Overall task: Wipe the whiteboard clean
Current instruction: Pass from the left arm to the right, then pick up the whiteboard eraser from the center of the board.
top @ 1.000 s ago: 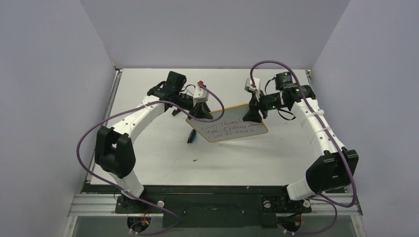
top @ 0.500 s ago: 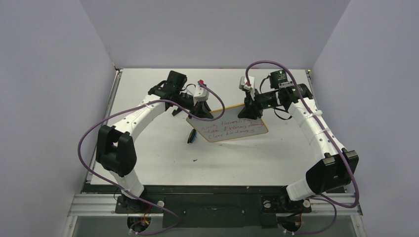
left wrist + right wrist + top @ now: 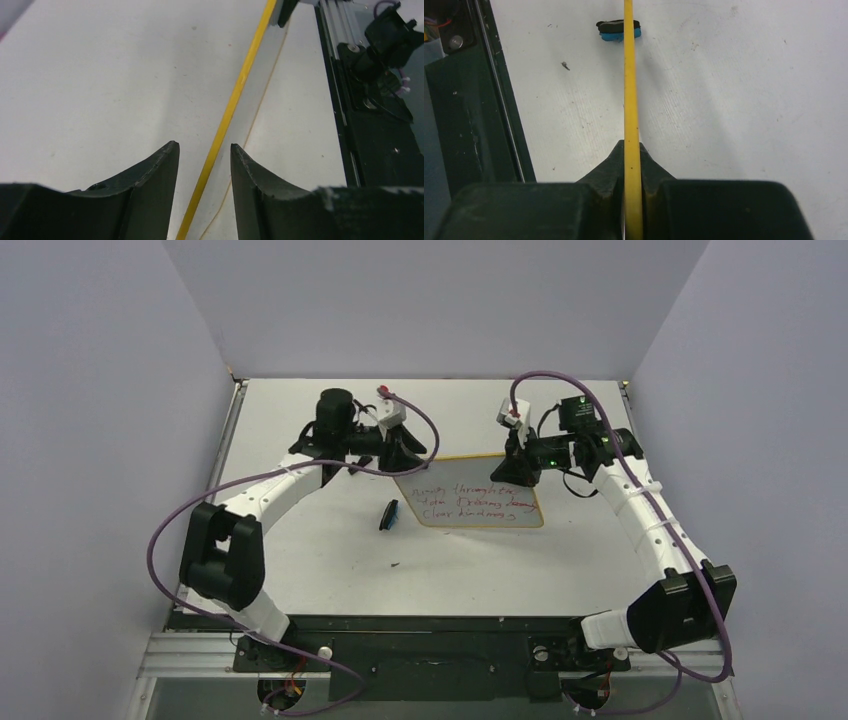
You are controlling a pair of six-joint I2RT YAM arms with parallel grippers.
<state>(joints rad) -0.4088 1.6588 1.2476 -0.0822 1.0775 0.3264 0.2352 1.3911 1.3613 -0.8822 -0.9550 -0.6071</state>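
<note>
The whiteboard (image 3: pixel 470 502) was found near the middle of the surface (image 3: pixel 300 550), its red handwriting not yet wiped and its long axis running left to right across the arms' reach. Its far long edge was gripped toward the right end by the right hand (image 3: pixel 512 476). In the right wrist view the yellow rim was seen pinched between fingers clenched tight on it. The same far rim was straddled near its left corner by the left hand (image 3: pixel 404 452), whose fingers were parted and set clear of the rim on both sides, so that nothing was held there. The board was tipped up at its far edge.

Just off the board's left short edge, the small blue eraser (image 3: pixel 389 515) was seen on the surface, apart from both hands. It lay nearer the arm bases than the left hand, on that arm's own side. The left hand, free and closer, was therefore judged the one suited to fetch it, while the board was steadied by the right.
</note>
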